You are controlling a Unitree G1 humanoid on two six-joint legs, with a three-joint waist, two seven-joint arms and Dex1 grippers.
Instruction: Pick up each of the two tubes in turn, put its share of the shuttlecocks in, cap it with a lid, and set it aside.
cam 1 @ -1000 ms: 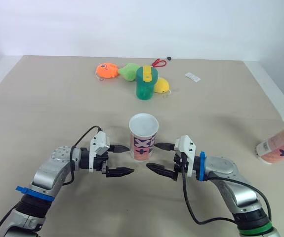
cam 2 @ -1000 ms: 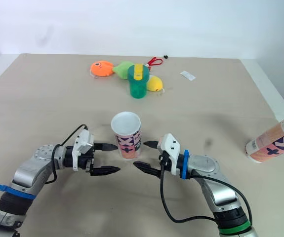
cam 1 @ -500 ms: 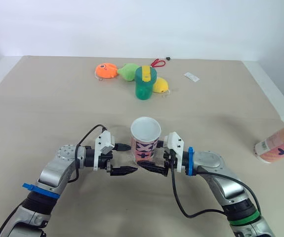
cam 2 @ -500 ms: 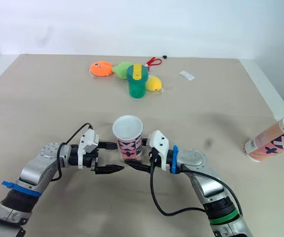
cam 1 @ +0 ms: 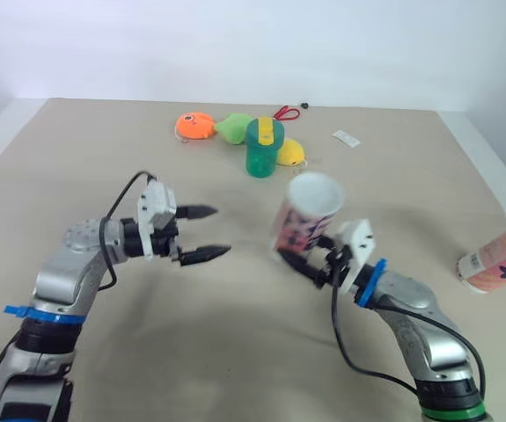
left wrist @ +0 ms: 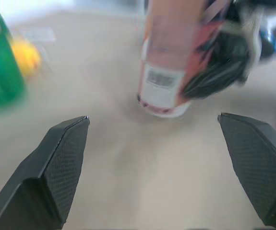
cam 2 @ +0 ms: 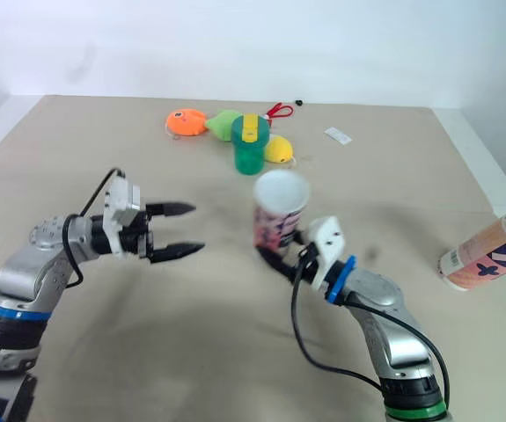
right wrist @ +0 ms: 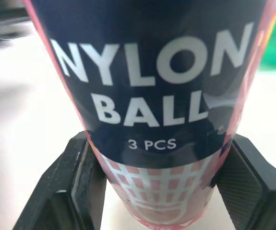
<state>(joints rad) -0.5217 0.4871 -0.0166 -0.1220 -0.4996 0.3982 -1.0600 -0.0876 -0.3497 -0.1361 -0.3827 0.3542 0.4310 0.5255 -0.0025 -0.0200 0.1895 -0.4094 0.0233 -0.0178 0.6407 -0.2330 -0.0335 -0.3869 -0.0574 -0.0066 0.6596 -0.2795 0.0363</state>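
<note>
Tube, tilted, pinched near its base by right gripper. Left gripper spread wide, empty, apart from it.

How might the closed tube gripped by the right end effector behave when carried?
Likely light: the tube looks thin-walled and closed by a white lid. Held low near its base by the right end effector, its tall tilted body could pivot or slip.

A glossy, smooth printed wrap is noted on the tube. The table is surfaced in matt beige, smooth, without glare. The pads of the left gripper are finished matt black with a fine cross-hatched texture. The green cup is read as slightly shiny plastic, and the orange toy as soft and cloth-like.
</note>
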